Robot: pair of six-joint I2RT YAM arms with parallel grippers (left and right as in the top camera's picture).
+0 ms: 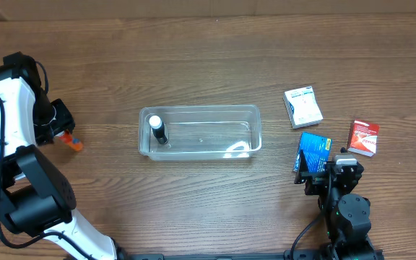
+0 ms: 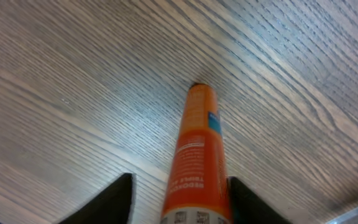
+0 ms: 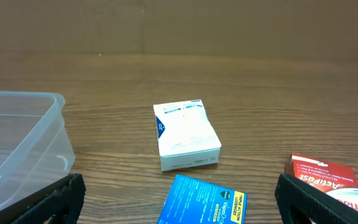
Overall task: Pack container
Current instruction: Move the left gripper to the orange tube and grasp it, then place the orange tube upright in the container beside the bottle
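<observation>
The clear plastic container [image 1: 255, 123] lies in the middle of the table, with a small dark bottle with a white cap [image 1: 157, 129] inside at its left end. My left gripper [image 1: 58, 124] is open and straddles an orange tube [image 1: 74, 143] standing on the table. In the left wrist view the tube [image 2: 197, 143] touches the right finger and is apart from the left finger of the gripper [image 2: 179, 190]. My right gripper [image 1: 325, 172] is open and empty over a blue box [image 1: 313, 150]. The right wrist view shows the box [image 3: 207, 202] between the spread fingers [image 3: 179, 183].
A white box [image 1: 302, 106] and a red box [image 1: 363, 137] lie right of the container. In the right wrist view the white box [image 3: 186, 135] is ahead, the red box [image 3: 325, 180] at right, and the container's corner [image 3: 45, 102] at left.
</observation>
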